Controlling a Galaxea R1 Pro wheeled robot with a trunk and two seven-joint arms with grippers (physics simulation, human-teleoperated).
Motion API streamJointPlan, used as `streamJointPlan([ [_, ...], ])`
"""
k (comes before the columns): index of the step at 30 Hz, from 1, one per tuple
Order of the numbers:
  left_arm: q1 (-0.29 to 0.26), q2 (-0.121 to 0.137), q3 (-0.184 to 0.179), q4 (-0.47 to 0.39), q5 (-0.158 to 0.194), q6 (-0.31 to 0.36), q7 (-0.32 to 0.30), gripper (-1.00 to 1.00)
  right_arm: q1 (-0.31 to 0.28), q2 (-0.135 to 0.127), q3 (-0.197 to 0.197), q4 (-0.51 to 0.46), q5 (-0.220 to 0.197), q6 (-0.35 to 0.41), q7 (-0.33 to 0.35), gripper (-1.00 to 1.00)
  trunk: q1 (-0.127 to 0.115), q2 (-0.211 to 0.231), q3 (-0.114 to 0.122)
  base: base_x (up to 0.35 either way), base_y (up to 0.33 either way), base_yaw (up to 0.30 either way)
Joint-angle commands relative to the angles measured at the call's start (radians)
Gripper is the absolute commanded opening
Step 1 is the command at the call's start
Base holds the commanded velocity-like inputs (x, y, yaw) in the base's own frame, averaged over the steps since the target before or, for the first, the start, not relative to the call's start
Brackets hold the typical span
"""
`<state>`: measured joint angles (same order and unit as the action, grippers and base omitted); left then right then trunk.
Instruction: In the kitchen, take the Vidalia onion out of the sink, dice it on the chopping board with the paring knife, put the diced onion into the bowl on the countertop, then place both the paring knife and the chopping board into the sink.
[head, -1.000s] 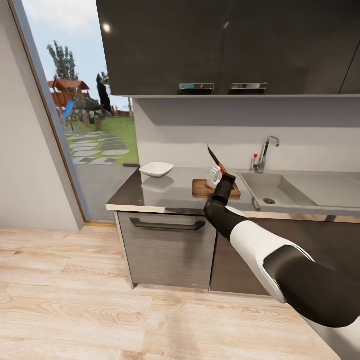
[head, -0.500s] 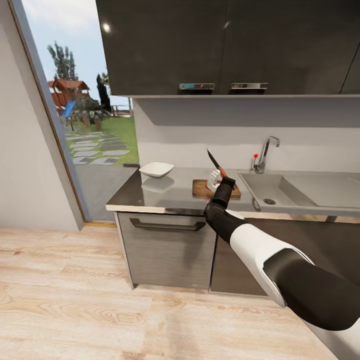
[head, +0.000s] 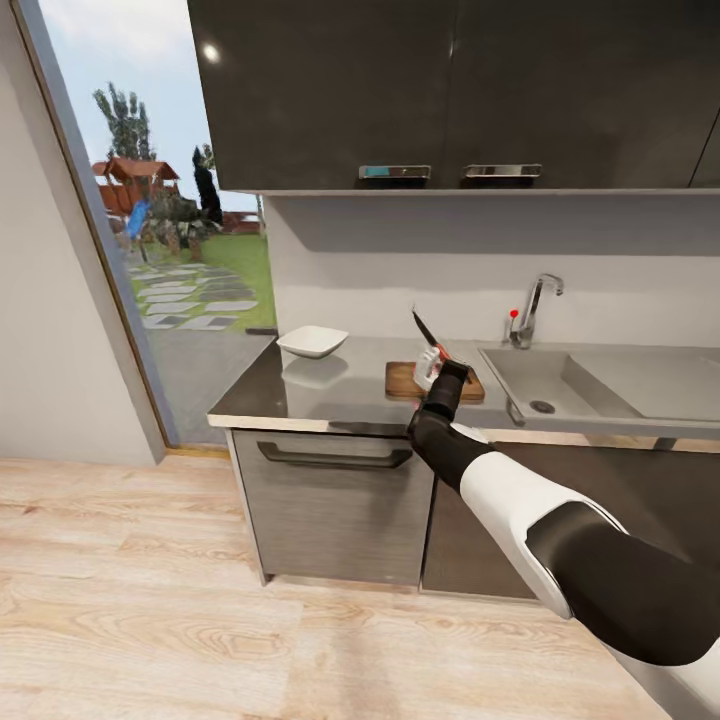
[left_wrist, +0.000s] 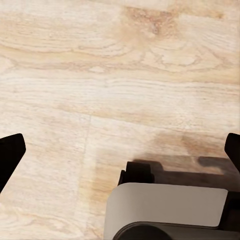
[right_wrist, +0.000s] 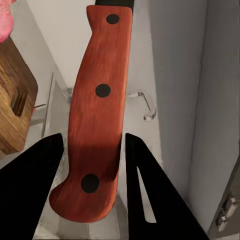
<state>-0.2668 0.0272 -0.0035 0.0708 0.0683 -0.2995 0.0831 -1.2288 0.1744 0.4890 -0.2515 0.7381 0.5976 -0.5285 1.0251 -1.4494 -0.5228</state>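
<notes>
The head view looks forward and slightly down from standing height, set back from the countertop (head: 300, 395), taking in the sink (head: 560, 385), the upper cabinets (head: 450, 90) and the glass door (head: 150, 230) at its left — the right arm (head: 540, 510) reaches in from the lower right.

The left wrist view faces straight down at the wood-plank floor (left_wrist: 100, 100), fairly near, with part of the robot's base (left_wrist: 170, 205) at one edge.

The right wrist view sits very close behind the paring knife (right_wrist: 97, 115), looking along its red handle. It shares with the head view the knife, the chopping board (right_wrist: 15, 100) and the sink area.
</notes>
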Motion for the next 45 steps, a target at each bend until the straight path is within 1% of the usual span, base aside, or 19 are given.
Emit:
streamJointPlan([
  [1,-0.002,0.000,-0.001,0.004,0.007,-0.007,-0.001,1.00,0.003,0.000,0.005,0.000,0.004,0.007,0.004,-1.00,0.000,-0.001,-0.001,0.003,0.000,0.000],
  [5,-0.002,0.000,-0.001,0.004,0.007,-0.007,-0.002,1.00,0.017,0.000,0.005,0.001,0.004,0.007,0.019,-1.00,0.000,-0.001,-0.001,0.001,0.000,0.000],
  [11,-0.002,0.000,-0.001,0.004,0.007,-0.007,-0.002,1.00,0.021,0.000,0.005,0.001,0.003,0.007,0.023,-1.00,0.000,-0.001,-0.001,0.000,0.000,0.000],
  [22,-0.002,-0.001,-0.002,0.004,0.007,-0.007,-0.003,1.00,0.032,0.000,0.004,0.002,0.003,0.003,0.024,-1.00,0.000,-0.001,-0.001,0.000,0.000,0.000],
  [25,-0.002,0.000,-0.001,0.005,0.007,-0.007,-0.003,1.00,0.037,0.000,0.004,0.003,0.002,-0.023,0.023,-1.00,0.000,-0.001,-0.001,0.000,0.000,0.000],
  [28,-0.002,0.000,-0.001,0.006,0.007,-0.007,-0.003,1.00,0.039,0.000,0.003,0.003,0.001,-0.029,0.024,-1.00,0.000,-0.001,-0.001,0.000,0.000,0.000],
  [45,-0.002,0.000,-0.001,0.006,0.007,-0.007,-0.003,1.00,0.048,0.000,0.002,0.004,0.000,-0.031,0.022,-1.00,0.000,-0.001,-0.001,0.000,0.000,0.000],
])
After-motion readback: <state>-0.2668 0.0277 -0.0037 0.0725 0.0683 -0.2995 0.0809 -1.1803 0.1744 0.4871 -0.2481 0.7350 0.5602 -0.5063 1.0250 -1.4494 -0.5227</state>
